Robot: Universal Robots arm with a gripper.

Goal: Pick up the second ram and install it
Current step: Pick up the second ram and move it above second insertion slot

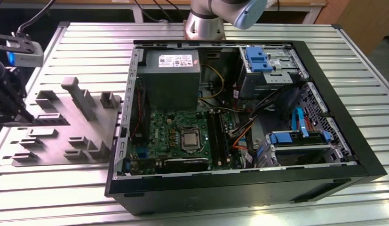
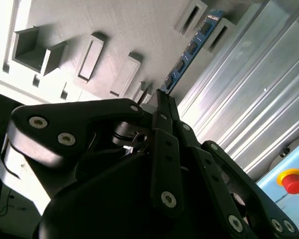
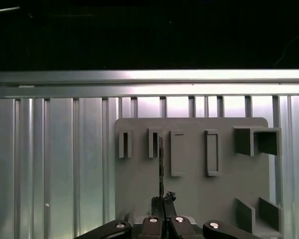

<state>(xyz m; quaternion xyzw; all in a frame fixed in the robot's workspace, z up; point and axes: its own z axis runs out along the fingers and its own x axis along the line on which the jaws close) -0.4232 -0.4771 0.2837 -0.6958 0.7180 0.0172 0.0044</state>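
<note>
The second ram (image 2: 189,52) is a narrow blue-green strip with black chips. It reaches out from my gripper (image 2: 159,97) towards two small holders on the grey fixture plate (image 2: 89,20). The fingers (image 2: 165,149) are shut on its near end. In the first wrist view the second ram (image 3: 161,169) appears edge-on as a thin dark line running from my gripper (image 3: 162,206) to a slot holder. In the exterior view my gripper (image 1: 21,115) hangs over the fixture plate (image 1: 62,150), at that view's far left. Whether the strip rests in the holders or is lifted clear, I cannot tell.
An open computer case (image 1: 244,183) lies on the slatted metal table (image 1: 87,52), on the exterior view's right of the fixture. Inside are the motherboard (image 1: 175,127) with long black slots (image 1: 218,139), a grey power supply (image 1: 172,75) and blue drive brackets (image 1: 257,59). A red button (image 2: 292,180) sits off the table.
</note>
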